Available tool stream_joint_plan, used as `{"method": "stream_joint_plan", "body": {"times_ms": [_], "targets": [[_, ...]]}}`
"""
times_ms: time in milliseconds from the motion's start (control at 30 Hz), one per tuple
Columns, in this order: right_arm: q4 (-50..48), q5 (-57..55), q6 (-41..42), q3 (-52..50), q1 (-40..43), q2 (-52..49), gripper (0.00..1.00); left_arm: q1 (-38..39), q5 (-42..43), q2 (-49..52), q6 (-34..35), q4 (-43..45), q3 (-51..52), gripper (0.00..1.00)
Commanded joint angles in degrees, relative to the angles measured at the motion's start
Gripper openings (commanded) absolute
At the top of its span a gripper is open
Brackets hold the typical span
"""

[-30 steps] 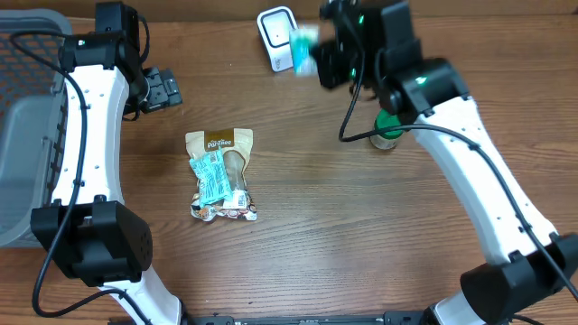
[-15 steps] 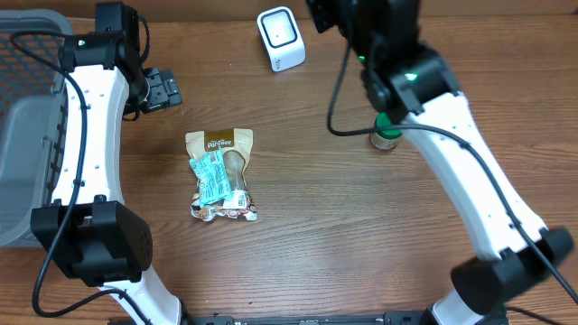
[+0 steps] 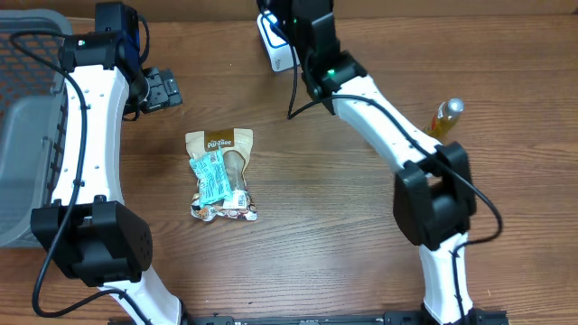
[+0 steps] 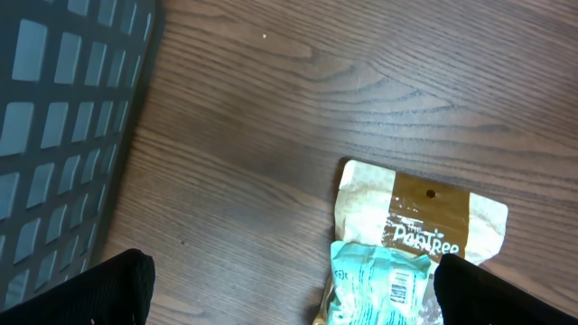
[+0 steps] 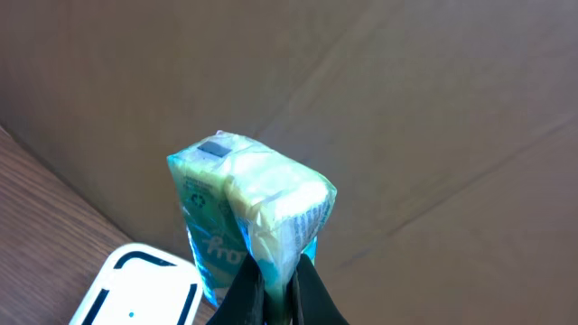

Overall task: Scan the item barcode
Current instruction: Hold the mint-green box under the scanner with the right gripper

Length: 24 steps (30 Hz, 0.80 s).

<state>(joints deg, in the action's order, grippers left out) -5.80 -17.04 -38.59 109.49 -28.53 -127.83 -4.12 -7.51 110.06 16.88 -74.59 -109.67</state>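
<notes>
- The left arm [image 3: 86,117] reaches far forward on its own side, and its wrist turns inward.
- The left gripper [image 3: 163,88] has its jaws wide apart and holds nothing.
- The right arm [image 3: 388,126] stretches forward and across to the left.
- The right gripper [image 5: 275,289] is pinched tight on the edge of a packet [image 5: 248,208].

Qty: 1 scanner [image 3: 276,54], 1 teal pack [image 5: 248,217], 1 tan snack pouch [image 3: 221,144] w/ 1 teal bar [image 3: 210,178] on top, 1 amber bottle [image 3: 445,118], 1 gray basket [image 3: 27,135]. 2 robot arms: L arm [image 3: 90,108], R arm [image 3: 379,113]. 1 worktop [image 3: 325,208].
</notes>
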Motion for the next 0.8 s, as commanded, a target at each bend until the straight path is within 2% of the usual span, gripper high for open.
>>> {"method": "stream_joint_plan", "body": {"times_ms": [0, 400, 500, 567, 767], "targets": [[-3.0, -1.6, -0.9, 0.8, -0.1, -2.6, 0.04, 0.5, 0.1, -0.3, -0.6, 0.0, -1.0, 0.99], [-5.2, -1.5, -1.0, 0.8, 0.0, -11.2, 0.04, 0.5, 0.1, -0.3, -0.6, 0.0, -1.0, 1.0], [-5.7, -1.6, -5.7, 0.8, 0.0, -12.5, 0.04, 0.5, 0.1, -0.3, -0.6, 0.1, -1.0, 1.0], [-6.2, -1.5, -12.4, 0.8, 0.0, -13.4, 0.04, 0.5, 0.1, -0.3, -0.6, 0.0, -1.0, 1.0], [-8.1, -1.6, -14.2, 0.8, 0.1, -13.4, 0.04, 0.5, 0.1, -0.3, -0.6, 0.0, -1.0, 1.0]]}}
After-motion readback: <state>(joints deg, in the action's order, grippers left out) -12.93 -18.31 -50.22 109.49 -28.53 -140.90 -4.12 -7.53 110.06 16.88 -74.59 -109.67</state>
